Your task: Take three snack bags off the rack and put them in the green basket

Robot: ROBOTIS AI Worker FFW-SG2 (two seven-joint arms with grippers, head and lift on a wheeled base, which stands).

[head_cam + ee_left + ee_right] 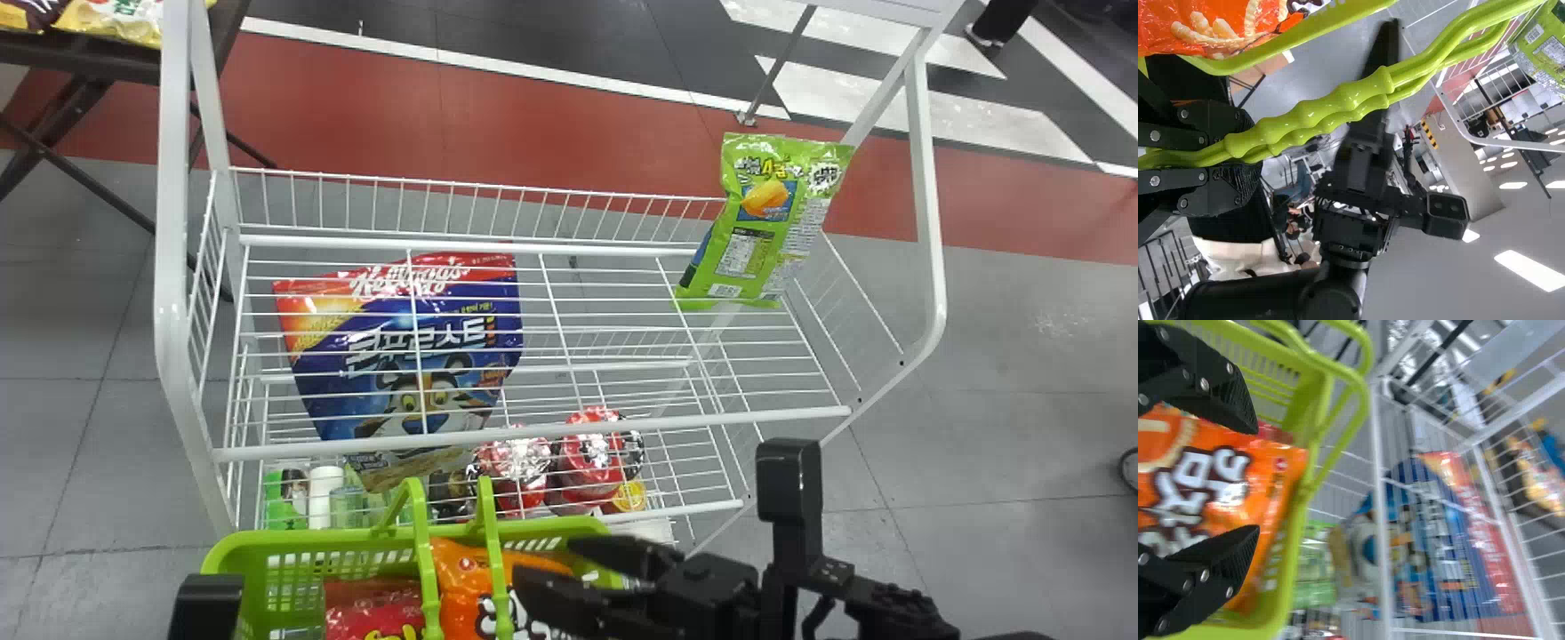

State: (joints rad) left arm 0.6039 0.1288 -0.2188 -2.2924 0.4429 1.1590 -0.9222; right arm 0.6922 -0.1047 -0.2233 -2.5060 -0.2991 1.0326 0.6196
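In the head view my right gripper (544, 560) is over the right part of the green basket (311, 539). An orange snack bag (462, 578) and a red one (373, 608) lie inside. From the right wrist view, my right gripper (1257, 480) stands open above the orange bag (1218, 487). My left gripper (206, 606) is at the basket's left; in the left wrist view my left gripper (1228, 157) is shut on the basket handles (1311, 113). On the rack, a green snack bag (769, 222) leans at the right end and a blue bag (400, 356) stands at left.
The white wire rack (533, 436) rises just beyond the basket. Its lower shelf holds red-topped packs (591, 453) and small bottles (324, 493). A dark table (80, 53) with more bags stands at the far left.
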